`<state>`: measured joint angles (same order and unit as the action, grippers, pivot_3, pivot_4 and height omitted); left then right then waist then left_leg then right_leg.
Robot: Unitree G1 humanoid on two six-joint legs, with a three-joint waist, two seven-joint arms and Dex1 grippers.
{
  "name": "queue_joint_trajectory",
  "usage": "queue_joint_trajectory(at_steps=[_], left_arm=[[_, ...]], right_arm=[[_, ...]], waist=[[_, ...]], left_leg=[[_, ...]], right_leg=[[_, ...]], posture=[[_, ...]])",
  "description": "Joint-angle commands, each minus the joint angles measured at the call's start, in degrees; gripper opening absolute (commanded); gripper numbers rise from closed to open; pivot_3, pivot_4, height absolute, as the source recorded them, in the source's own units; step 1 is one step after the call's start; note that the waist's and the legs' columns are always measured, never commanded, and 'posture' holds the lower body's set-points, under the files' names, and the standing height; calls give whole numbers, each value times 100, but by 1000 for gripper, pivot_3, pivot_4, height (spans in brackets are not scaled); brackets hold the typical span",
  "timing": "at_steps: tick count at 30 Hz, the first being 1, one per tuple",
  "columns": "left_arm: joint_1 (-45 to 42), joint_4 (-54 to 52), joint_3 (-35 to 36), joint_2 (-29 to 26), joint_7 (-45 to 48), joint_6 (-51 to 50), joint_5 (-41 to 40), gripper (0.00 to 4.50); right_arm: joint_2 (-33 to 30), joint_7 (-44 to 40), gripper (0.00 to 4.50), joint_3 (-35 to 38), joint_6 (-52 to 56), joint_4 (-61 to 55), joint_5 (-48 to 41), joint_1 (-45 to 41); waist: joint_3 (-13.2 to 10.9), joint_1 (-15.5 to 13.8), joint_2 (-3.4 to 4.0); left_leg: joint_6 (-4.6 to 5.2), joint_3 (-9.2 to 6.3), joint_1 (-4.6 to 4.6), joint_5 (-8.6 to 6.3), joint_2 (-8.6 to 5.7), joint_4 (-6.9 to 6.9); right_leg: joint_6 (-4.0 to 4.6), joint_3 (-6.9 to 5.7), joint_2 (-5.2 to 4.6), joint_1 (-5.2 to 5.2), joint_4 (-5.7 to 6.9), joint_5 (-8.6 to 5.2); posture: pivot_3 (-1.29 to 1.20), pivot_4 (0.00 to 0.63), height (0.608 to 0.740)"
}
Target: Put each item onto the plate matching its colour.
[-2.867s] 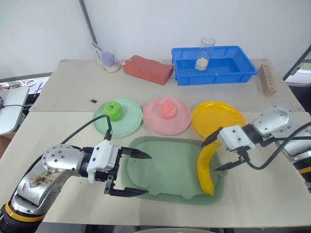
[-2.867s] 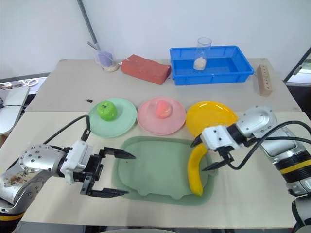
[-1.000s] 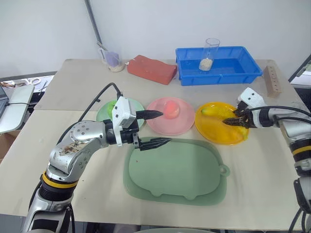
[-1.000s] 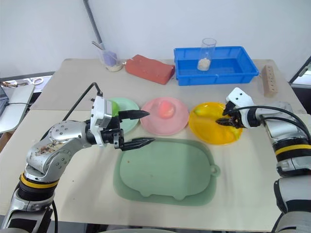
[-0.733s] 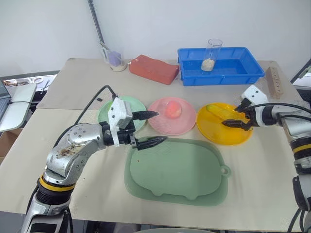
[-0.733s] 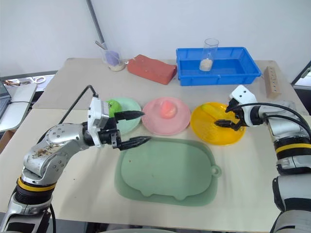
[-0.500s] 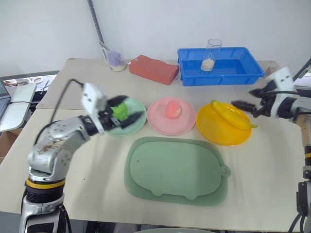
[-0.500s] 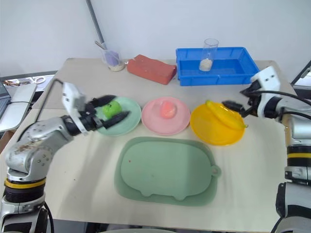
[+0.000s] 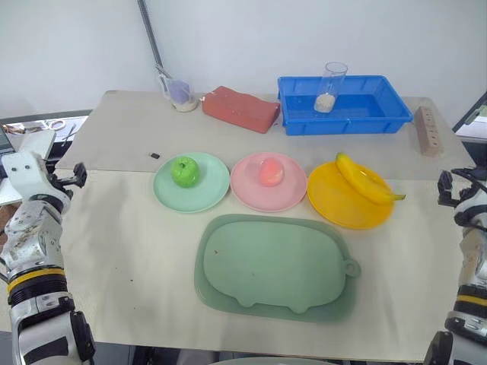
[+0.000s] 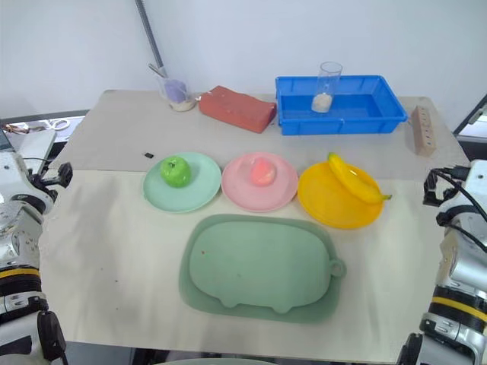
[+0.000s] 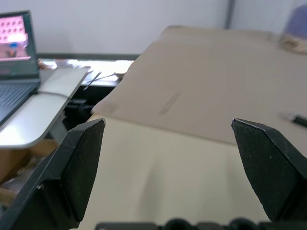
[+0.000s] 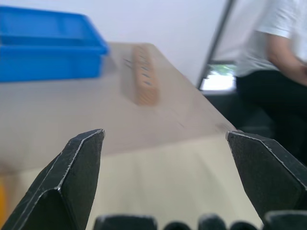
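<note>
The green apple (image 9: 183, 170) rests on the mint plate (image 9: 211, 195). A pink peach (image 9: 268, 172) lies on the pink plate (image 9: 247, 195). The yellow banana (image 9: 364, 179) lies across the far side of the yellow plate (image 9: 338, 211), its tip over the rim. My left gripper (image 9: 71, 180) hovers at the table's far left edge, well away from the plates. In its wrist view the left gripper (image 11: 168, 143) is open and empty. My right gripper (image 9: 447, 189) is over the table near its right edge. The right gripper (image 12: 165, 143) is also open with nothing between its fingers.
A large sage-green tray (image 9: 278, 266) lies in front of the plates. At the back stand a blue bin (image 9: 380, 122) with a glass (image 9: 329, 85), a red brick (image 9: 236, 108), a cup (image 9: 179, 93) and a wooden block (image 9: 428, 129). A laptop (image 11: 17, 72) is at the left, a person (image 12: 278, 57) at the right.
My right gripper opened, left the banana on the yellow plate and swung out to the right. My left arm swung from the green plate out to the far left.
</note>
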<state>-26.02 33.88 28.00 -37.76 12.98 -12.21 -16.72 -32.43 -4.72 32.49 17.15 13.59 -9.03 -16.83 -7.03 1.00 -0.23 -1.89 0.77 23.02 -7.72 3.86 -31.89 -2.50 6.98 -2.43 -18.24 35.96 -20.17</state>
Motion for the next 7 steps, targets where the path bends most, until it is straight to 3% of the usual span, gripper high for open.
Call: queue_joint_trajectory(at_steps=[1,7], left_arm=[[-290,513,-1,-138,-71,508,164,4500],[-421,877,-72,-73,-103,810,205,4500]], right_arm=[[11,320,4486,121,-521,130,98,0],[46,618,4486,13,-933,620,137,-142]], waist=[[1,2,1],[1,2,1]], left_leg=[[0,0,6,0,0,0],[-3,2,11,2,0,2]], right_leg=[[0,1,0,2,3,0],[0,1,0,5,6,0]], posture=[[0,150,740],[0,150,740]])
